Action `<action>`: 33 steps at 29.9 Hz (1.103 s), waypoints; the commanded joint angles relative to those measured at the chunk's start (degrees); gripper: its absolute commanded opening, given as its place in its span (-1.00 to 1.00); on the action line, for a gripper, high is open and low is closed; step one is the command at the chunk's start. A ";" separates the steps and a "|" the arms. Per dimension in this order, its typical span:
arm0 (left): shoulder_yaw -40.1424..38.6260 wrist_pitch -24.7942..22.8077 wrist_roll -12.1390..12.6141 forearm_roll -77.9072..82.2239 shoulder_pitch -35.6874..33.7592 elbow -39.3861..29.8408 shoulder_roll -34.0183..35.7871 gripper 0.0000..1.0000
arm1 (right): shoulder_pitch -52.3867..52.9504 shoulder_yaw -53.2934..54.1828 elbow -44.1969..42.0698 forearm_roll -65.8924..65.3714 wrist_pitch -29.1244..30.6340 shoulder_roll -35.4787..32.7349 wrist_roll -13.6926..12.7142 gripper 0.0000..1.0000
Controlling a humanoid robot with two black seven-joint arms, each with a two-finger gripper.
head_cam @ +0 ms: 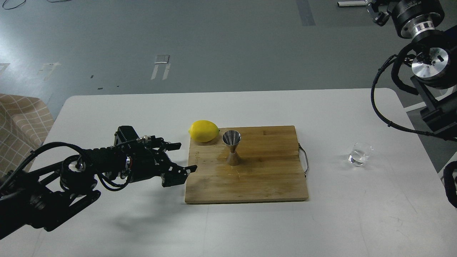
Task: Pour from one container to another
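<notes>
The steel jigger stands upright on the wooden cutting board, larger cone up. The clear glass tumbler sits on the white table to the right of the board, with a little clear liquid at its bottom. My left gripper hovers at the board's left edge, open and empty, well left of the jigger. My right arm rises along the right edge; its gripper is high at the top right, far from the tumbler, too small and dark to read.
A yellow lemon lies at the board's far left corner, just behind my left gripper. The board has a metal handle on its right side. A checked fabric seat stands left of the table.
</notes>
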 commanded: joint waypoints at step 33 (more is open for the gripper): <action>-12.50 3.33 0.02 -45.71 -3.66 0.94 21.91 0.94 | -15.18 1.55 12.74 0.53 2.19 -15.33 -0.44 1.00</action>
